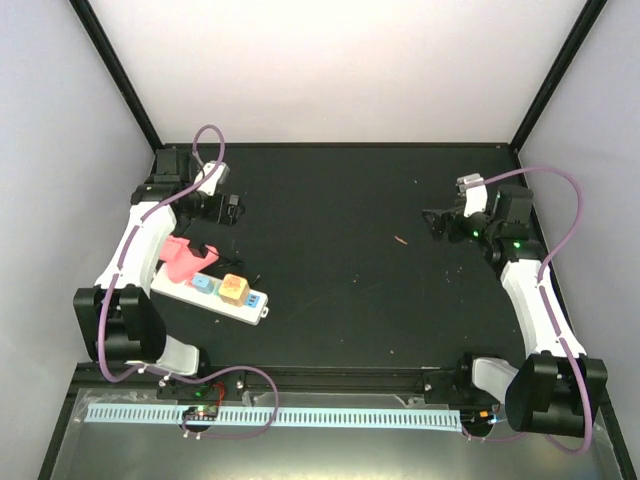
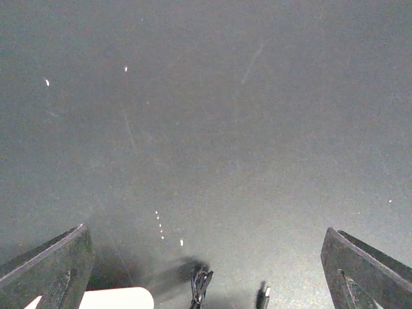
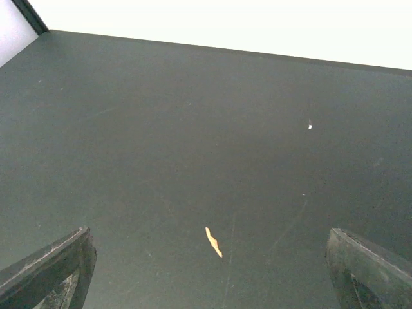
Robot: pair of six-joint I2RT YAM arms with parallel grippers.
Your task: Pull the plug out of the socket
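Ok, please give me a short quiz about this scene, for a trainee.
1. True or false: the left tool holds the socket.
2. Which colour is the block on the socket, between its blue and teal outlets? A orange, B green, C purple.
3. Is the right tool open or shut?
Key: 1 false; 2 A; 3 open.
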